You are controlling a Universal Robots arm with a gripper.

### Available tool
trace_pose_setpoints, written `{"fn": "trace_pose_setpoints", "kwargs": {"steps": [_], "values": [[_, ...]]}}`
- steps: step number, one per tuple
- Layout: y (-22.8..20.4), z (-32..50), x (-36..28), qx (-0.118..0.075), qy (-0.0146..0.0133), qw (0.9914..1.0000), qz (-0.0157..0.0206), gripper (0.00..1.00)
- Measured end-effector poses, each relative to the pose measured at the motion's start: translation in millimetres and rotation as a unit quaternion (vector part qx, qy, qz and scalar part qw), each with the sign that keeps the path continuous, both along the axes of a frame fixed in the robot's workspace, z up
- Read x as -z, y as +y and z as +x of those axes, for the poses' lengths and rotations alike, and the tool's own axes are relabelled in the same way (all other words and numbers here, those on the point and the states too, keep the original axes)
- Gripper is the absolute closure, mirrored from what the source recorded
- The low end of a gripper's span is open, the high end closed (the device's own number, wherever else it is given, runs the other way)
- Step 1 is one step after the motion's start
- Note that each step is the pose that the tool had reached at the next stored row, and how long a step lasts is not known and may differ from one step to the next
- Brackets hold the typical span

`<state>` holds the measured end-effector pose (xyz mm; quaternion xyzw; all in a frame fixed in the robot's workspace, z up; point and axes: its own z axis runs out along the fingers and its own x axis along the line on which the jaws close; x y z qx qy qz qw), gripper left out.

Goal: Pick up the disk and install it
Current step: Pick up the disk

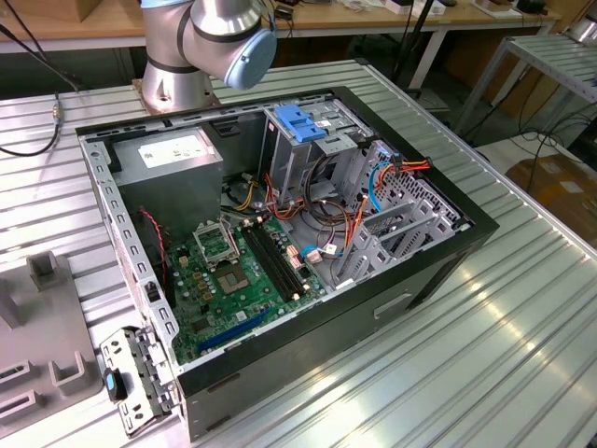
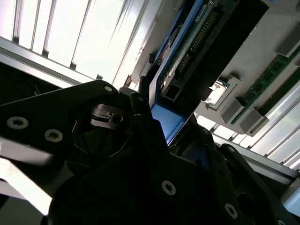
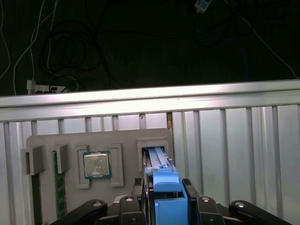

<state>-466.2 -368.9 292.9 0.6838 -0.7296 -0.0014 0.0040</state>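
Gripper (image 3: 167,197): low over the grey tray (image 3: 126,140), which lies close to the table (image 3: 225,154) rim.
Fingers (image 3: 187,186): narrow, pressed against both blue sides of the disk (image 3: 159,159), with its tab between them.
Disk: its far end reaches the tray's rectangular pocket (image 3: 153,143); I cannot tell whether it rests inside or hangs just above. The second wrist view shows its dark board side (image 2: 206,33).
Neighbours: the processor chip (image 3: 97,165) is just beside the pocket and the memory stick (image 3: 59,185) further along, both apart from the disk.
Room: bare slats run beside the tray.
Case (image 1: 438,271): open-topped, beside the tray (image 1: 37,327) on the exterior view's right; the drive cage (image 1: 280,159) stands upright, with the blue latch (image 1: 300,126) on top.
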Motion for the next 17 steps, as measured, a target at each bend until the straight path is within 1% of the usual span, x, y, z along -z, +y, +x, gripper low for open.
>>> {"fn": "trace_pose_setpoints", "kwargs": {"steps": [3, 10, 11, 12, 17], "values": [[-2.0, 0.0, 0.0, 0.0, 0.0001, 1.0, 0.0, 0.55], [-2.2, 0.0, 0.2, 0.0, 0.0, 1.0, 0.0, 0.55], [-2.2, 0.0, 0.3, 0.0, 0.0, 1.0, 0.0, 0.57], [-2.2, 0.0, 0.3, 0.0, 0.0001, 1.0, 0.0, 0.63], [-2.2, 0.0, 0.4, 0.0, 0.0001, 1.0, 0.0, 0.63]]}}
